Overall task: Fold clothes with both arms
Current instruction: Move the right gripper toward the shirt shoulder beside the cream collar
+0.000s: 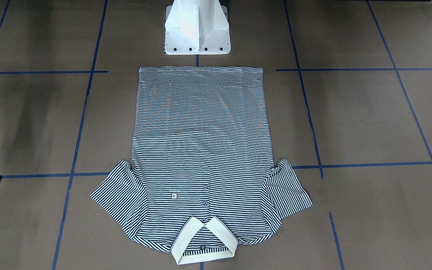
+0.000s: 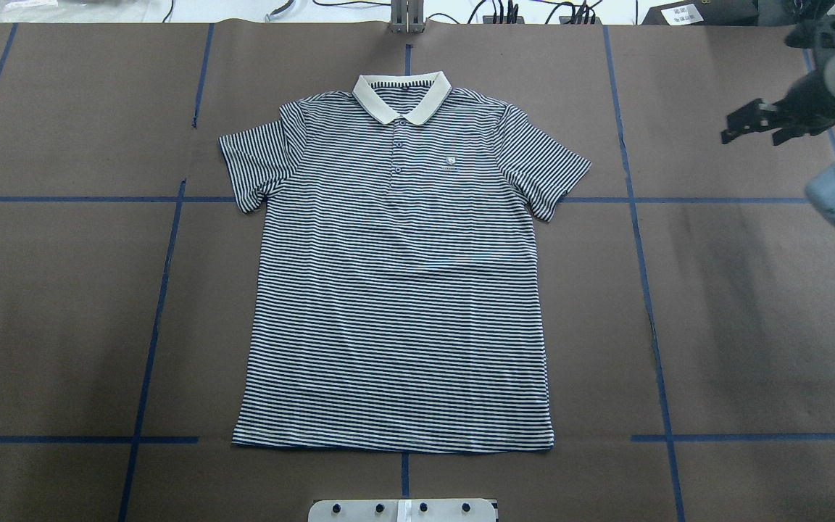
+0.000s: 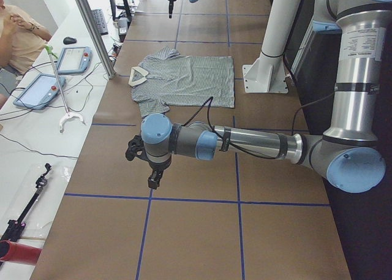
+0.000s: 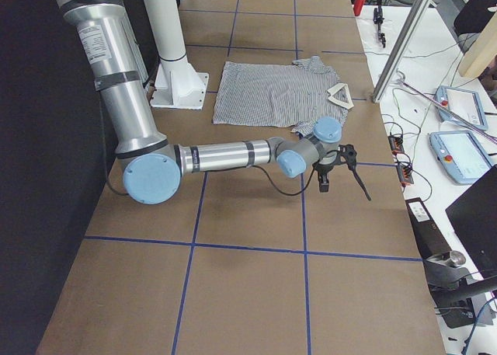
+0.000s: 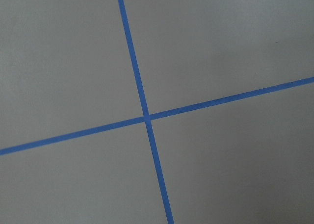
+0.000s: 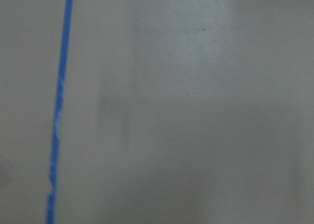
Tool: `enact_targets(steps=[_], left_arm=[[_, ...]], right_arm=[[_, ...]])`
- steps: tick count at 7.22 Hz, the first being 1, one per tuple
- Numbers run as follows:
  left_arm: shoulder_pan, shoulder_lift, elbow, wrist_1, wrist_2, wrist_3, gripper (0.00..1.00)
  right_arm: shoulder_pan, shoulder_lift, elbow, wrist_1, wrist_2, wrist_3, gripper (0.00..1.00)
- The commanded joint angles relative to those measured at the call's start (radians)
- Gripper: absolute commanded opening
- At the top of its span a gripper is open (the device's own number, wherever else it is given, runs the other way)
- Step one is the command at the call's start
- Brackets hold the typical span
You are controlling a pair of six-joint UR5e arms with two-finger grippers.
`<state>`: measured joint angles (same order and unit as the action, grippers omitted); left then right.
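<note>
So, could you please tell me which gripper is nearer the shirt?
Right. The right gripper hangs a little past one sleeve of the shirt; the left gripper is well out past the other sleeve.

Robotics lab: blue-tape-gridded table (image 2: 751, 326), teach pendants (image 3: 72, 59), operator (image 3: 17, 29) at side bench (image 3: 24, 170).

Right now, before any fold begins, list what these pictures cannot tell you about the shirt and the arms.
1. The left arm's fingers: only in the exterior left view, small; open or shut unclear.
2. The right arm's fingers: side-on overhead, cut by the front-facing view's edge; state unclear.
3. On the polo shirt, the logo patch: too small to read.
4. Right wrist view: blurred; only table and tape show.
</note>
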<state>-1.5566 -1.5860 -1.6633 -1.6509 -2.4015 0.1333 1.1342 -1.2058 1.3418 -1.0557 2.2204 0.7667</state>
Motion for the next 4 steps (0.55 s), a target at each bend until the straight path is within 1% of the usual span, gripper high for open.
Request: enact_targets(steps=[1, 2, 3, 4], left_arm=[[0.012, 0.0, 0.007, -0.047, -0.002, -0.001, 1.0], [0.013, -0.002, 0.017, -0.053, -0.002, -0.003, 1.0], [0.013, 0.001, 0.022, -0.07, -0.002, -0.003, 1.0], [0.013, 0.004, 0.028, -0.076, -0.002, -0.003, 1.0]], right_arm=[[-0.164, 0.17, -0.099, 0.078, -0.123, 0.332, 1.0], [-0.209, 0.186, -0.116, 0.097, -0.181, 0.412, 0.99], [-0.214, 0.184, -0.118, 0.095, -0.205, 0.424, 0.96], [-0.227, 0.181, -0.136, 0.097, -0.206, 0.422, 0.89]])
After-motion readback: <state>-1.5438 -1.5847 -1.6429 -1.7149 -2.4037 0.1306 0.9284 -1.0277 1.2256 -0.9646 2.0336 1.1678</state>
